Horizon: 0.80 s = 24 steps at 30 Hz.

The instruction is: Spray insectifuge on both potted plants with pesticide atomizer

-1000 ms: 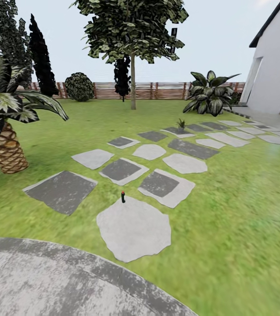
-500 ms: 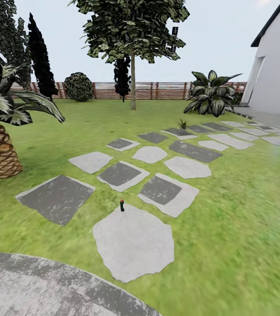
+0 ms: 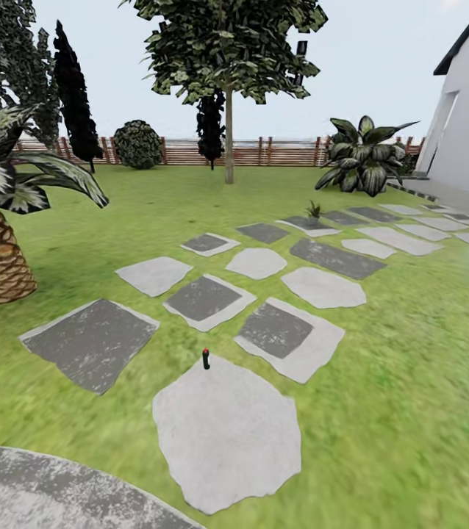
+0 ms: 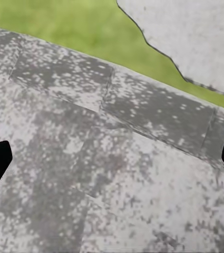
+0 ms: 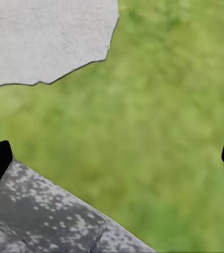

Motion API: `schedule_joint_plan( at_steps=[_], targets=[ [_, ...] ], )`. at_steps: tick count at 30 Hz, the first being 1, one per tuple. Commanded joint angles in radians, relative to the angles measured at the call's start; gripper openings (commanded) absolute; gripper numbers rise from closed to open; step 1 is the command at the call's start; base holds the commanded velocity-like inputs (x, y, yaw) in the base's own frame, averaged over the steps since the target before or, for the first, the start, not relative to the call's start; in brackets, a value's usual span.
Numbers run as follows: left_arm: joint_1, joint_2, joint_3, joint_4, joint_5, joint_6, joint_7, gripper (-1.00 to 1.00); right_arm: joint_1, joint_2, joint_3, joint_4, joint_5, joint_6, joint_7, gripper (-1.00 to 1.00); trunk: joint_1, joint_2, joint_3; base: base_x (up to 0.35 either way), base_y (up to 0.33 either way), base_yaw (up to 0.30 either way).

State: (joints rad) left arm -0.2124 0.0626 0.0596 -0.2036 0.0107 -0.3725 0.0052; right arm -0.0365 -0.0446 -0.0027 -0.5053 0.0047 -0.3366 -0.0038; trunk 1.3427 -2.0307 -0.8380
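Dark spray bottle stands upright at the far edge of the nearest pale slab, dead ahead, well apart from both arms; neither clearly nearer. Left claw and right claw wide open, empty, above the patio edge.

The green lawn of the garden carries many flat grey stepping slabs, some pale and some dark, which run from the centre toward 2 o'clock. On the far edge of the nearest pale slab a small dark spray bottle with a red top stands upright. At 7 o'clock lies the round grey speckled patio, and at 1 o'clock a small green potted plant sits on a distant slab.
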Motion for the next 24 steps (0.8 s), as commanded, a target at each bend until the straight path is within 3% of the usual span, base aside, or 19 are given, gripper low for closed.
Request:
schedule_joint_plan(
  at_steps=[1,6,24],
  targets=[
    [-0.001,0.0,0.003,0.001,0.001,-0.003,-0.001,1.0,0.0,0.0,0.0,0.001,0.0,-0.003,0.0,1.0,0.0,0.0,-0.002,0.34,-0.089,0.194],
    [-0.001,0.0,0.003,0.001,0.002,-0.003,-0.001,1.0,0.0,0.0,-0.002,0.0,0.0,-0.004,-0.001,1.0,0.0,0.0,-0.005,0.34,-0.112,0.129],
    [-0.001,0.002,0.004,0.001,0.003,-0.003,-0.001,1.0,0.0,0.0,-0.005,0.0,0.0,-0.004,-0.001,1.0,0.0,0.0,-0.005,0.34,-0.125,0.011]
  ],
)
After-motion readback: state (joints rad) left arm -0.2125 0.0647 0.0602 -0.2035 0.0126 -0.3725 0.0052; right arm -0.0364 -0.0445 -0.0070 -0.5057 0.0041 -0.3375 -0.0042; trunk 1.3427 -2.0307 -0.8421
